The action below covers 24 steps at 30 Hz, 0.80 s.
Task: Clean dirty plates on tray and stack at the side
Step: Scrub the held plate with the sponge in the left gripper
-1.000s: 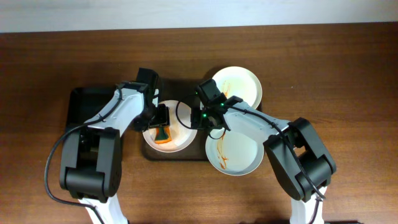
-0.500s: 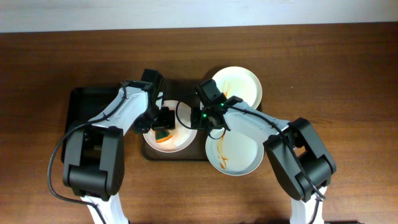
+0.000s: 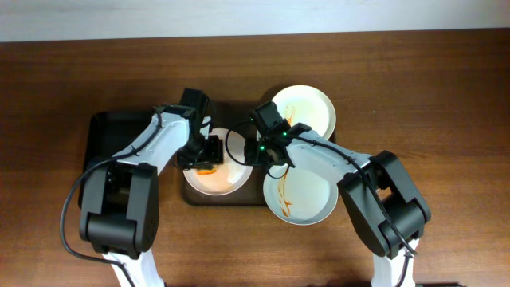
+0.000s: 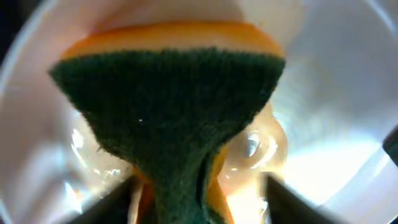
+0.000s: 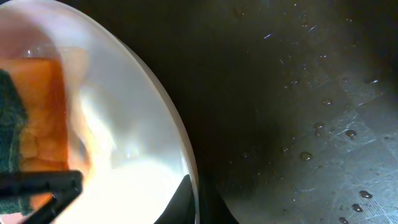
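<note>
Three white plates lie on the dark brown tray [image 3: 239,199]. The left plate [image 3: 227,185] is under both grippers. My left gripper [image 3: 207,157] is open around an orange sponge with a green scouring side [image 4: 180,124], pressed onto that plate [image 4: 348,93]. My right gripper [image 3: 253,151] is shut on the plate's right rim [image 5: 177,134], one finger inside and one outside. The sponge also shows in the right wrist view [image 5: 37,118]. A plate with sauce streaks [image 3: 307,108] sits at the back right. Another streaked plate [image 3: 307,195] sits at the front right.
A smaller black tray [image 3: 107,135] lies to the left of the brown tray. The wet dark tray floor [image 5: 311,112] shows to the right of the held plate. Brown table [image 3: 446,96] surrounds everything.
My left gripper has moved a little over the left plate. The right gripper has stayed on the rim.
</note>
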Each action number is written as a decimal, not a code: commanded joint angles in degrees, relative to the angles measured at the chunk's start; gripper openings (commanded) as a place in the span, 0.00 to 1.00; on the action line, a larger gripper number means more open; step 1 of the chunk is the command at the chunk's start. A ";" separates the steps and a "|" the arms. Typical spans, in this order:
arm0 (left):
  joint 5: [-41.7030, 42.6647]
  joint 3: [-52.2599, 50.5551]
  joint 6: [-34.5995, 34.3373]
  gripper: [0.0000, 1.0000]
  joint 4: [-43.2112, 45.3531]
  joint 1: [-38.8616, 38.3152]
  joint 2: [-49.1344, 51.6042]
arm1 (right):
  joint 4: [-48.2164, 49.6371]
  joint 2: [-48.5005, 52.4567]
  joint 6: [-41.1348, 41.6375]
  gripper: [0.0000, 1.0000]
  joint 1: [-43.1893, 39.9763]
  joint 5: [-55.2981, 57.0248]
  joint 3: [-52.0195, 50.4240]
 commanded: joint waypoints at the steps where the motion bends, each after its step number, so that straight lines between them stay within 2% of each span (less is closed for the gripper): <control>1: -4.52 -2.05 1.57 1.00 1.38 0.26 3.06 | -0.24 1.18 0.87 0.05 -0.39 1.60 0.33; 2: -5.01 -2.05 1.57 0.99 3.10 0.26 3.06 | -0.22 1.18 0.90 0.05 -0.39 1.60 0.33; 4: -6.36 -2.08 1.53 0.75 7.87 0.15 3.08 | -0.24 1.18 0.87 0.05 -0.39 1.62 0.33; 6: -6.34 -2.12 1.53 0.50 7.52 0.13 3.08 | -0.22 1.18 0.87 0.05 -0.39 1.64 0.33; 8: -6.16 -2.12 1.53 0.37 6.54 0.15 3.08 | 0.02 1.18 0.87 0.05 -0.39 1.64 0.33; 10: -5.88 -2.12 1.53 0.00 5.84 0.15 3.08 | 0.02 1.18 0.87 0.05 -0.39 1.84 0.33; 15: -5.90 0.09 1.53 0.00 5.66 0.15 2.84 | 0.04 1.18 0.87 0.05 -0.39 2.01 0.33; 16: -5.88 0.09 1.53 0.48 4.85 0.13 2.84 | 0.02 1.18 0.90 0.05 -0.39 2.01 0.33; 17: -5.88 0.09 1.53 0.69 3.87 0.00 2.84 | 0.02 1.18 0.90 0.05 -0.39 2.01 0.33; 18: -5.88 0.04 1.16 0.69 2.05 -0.09 2.84 | 0.04 1.18 0.90 0.05 -0.39 2.01 0.33; 19: -5.88 -0.02 0.13 0.49 1.29 -0.07 2.84 | 0.04 1.18 0.90 0.05 -0.39 2.01 0.33; 20: -5.92 -0.02 -0.63 0.35 1.18 -0.07 2.84 | 0.07 1.18 0.90 0.05 -0.39 2.01 0.33; 22: -5.92 -0.02 -0.63 0.18 1.40 -0.07 2.86 | 0.15 1.18 0.90 0.05 -0.39 2.01 0.33; 24: -5.95 -0.02 -0.63 0.10 1.77 -0.07 2.84 | 0.22 1.18 0.90 0.05 -0.39 2.01 0.33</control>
